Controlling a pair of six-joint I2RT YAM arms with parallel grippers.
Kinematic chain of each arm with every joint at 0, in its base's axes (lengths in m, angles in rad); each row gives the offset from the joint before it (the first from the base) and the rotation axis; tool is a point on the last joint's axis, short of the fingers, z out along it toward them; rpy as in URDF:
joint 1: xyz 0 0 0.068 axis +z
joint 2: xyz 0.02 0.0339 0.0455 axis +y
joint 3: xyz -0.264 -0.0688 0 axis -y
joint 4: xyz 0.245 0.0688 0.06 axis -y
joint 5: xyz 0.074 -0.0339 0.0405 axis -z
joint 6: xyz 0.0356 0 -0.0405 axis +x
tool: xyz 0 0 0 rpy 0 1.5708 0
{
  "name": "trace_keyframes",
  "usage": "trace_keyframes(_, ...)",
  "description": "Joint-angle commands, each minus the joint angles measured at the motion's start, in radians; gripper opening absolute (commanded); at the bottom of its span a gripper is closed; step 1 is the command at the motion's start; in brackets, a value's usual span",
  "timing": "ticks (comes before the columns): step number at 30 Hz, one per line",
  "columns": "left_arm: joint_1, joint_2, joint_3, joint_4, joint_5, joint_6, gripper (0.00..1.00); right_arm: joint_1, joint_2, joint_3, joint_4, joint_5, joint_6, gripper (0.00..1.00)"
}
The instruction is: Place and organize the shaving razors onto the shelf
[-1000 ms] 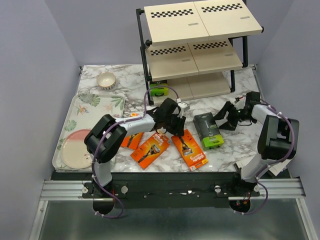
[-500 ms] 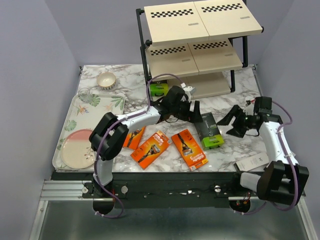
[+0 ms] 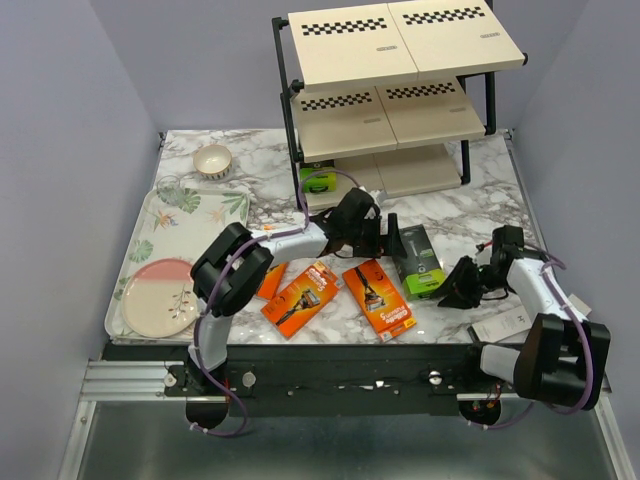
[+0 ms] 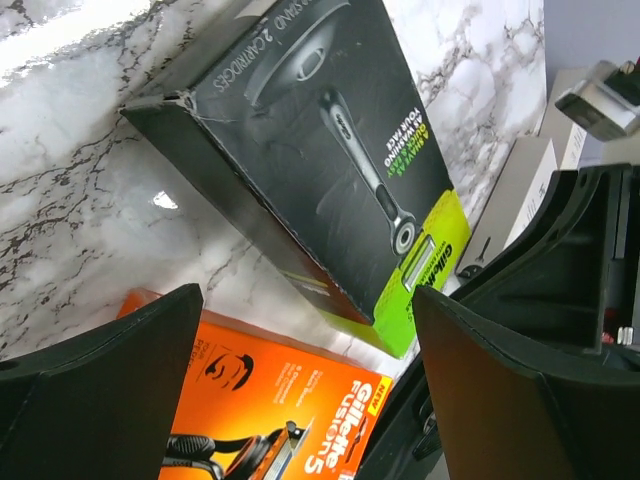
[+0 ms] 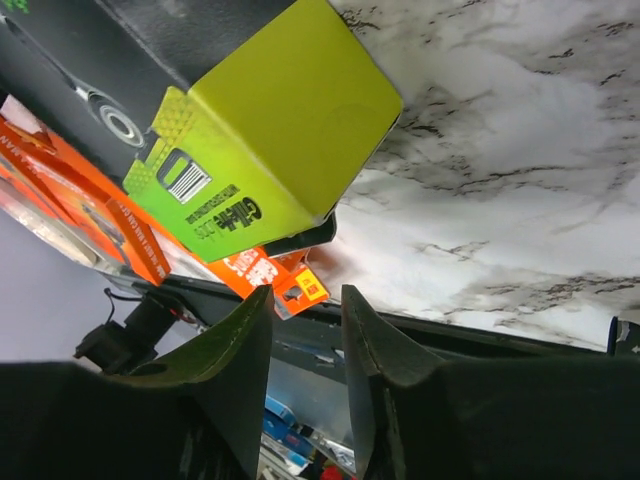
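The left gripper (image 4: 307, 290) is released, its fingers spread wide and clear of every object. It hangs just above the far end of the black cardboard razor pack with a lime-green end (image 3: 418, 258). The right gripper (image 5: 305, 292) has its jaws narrowed to a slim gap with nothing in it. It sits low by the pack's lime end, close but apparently not touching.

That pack lies flat on the white marble table (image 3: 250, 190), right of centre, with its lime end toward the near edge. A second black-and-lime pack (image 3: 318, 182) rests at the left end of the lowest board of the three-tier shelf of black tube and beige boards (image 3: 400, 125), which stands at the far edge. The bright orange flat packs (image 3: 300, 298) lie along the near edge, left of centre, one partly hidden by the left arm. A slim white box (image 3: 512, 322) lies by the near right corner.

We judge the black pack light, with stiff broad faces and a glossy skin that may slip between smooth pads. One far corner shows a crease, so the card will crush under hard pressure. We recommend a hold across the two long sides near mid-length, with a moderate squeeze. Because the pack lies flat, its sides offer little height, and the fingers must come right down to the marble.
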Motion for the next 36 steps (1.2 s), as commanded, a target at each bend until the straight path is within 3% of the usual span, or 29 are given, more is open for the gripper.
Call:
trace_keyframes(1,-0.001,0.037,-0.019,0.087,0.002,-0.075,0.94,0.006,-0.006,-0.041,0.076,0.034,0.014,0.41)
trace_keyframes(15,0.002,0.065,-0.018,0.101,0.004,-0.085,0.93,0.006,0.054,-0.122,0.320,0.013,0.168,0.40)
trace_keyframes(21,0.008,0.064,-0.025,0.113,-0.004,-0.124,0.95,0.006,0.040,-0.171,0.463,-0.083,0.204,0.23)
trace_keyframes(25,0.010,0.004,-0.062,0.096,-0.067,-0.173,0.99,0.004,-0.005,-0.217,0.619,-0.176,0.253,0.01)
trace_keyframes(30,0.009,-0.061,-0.154,0.145,-0.049,-0.265,0.99,0.003,-0.049,-0.204,0.711,-0.263,0.379,0.01)
trace_keyframes(36,0.009,-0.047,-0.179,0.261,-0.027,-0.328,0.99,0.004,-0.052,-0.180,0.860,-0.229,0.493,0.01)
